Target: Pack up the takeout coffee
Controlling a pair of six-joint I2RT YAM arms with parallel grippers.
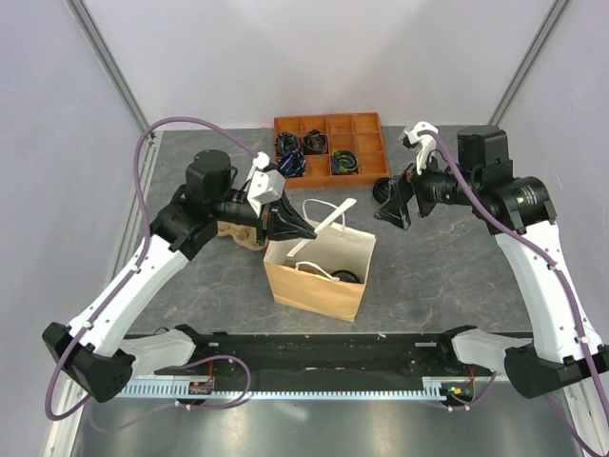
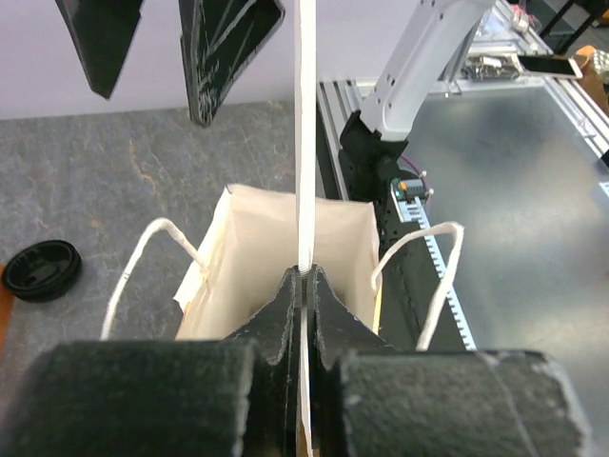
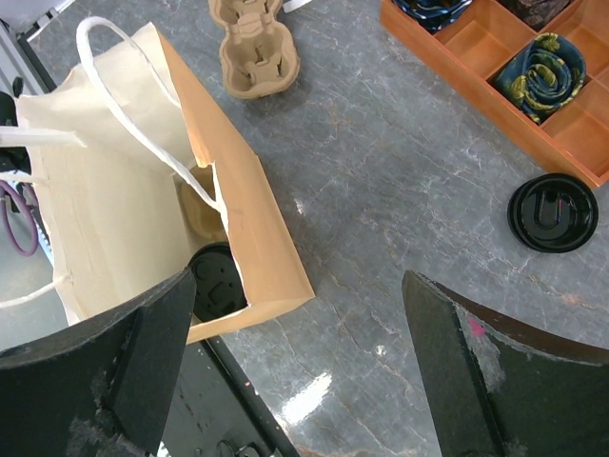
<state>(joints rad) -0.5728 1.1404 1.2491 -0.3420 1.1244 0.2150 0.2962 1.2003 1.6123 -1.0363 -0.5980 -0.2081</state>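
The takeout coffee stands inside the open brown paper bag (image 1: 319, 286); only its black lid (image 1: 347, 277) shows, also in the right wrist view (image 3: 217, 281) at the bag's bottom (image 3: 243, 205). My left gripper (image 1: 295, 227) is over the bag's left side, shut on a thin flat white strip, which runs between its tips (image 2: 304, 274). The bag (image 2: 257, 238) stands open below it. My right gripper (image 1: 392, 205) is open and empty, right of the bag and above the table (image 3: 295, 286). Its fingers (image 2: 228, 48) show at the top of the left wrist view.
An orange divided tray (image 1: 366, 124) with dark coiled items sits at the back, also in the right wrist view (image 3: 473, 38). A loose black lid (image 3: 552, 211) lies near it, and shows in the left wrist view (image 2: 41, 269). A cardboard cup carrier (image 1: 243, 233) lies left of the bag (image 3: 252, 48).
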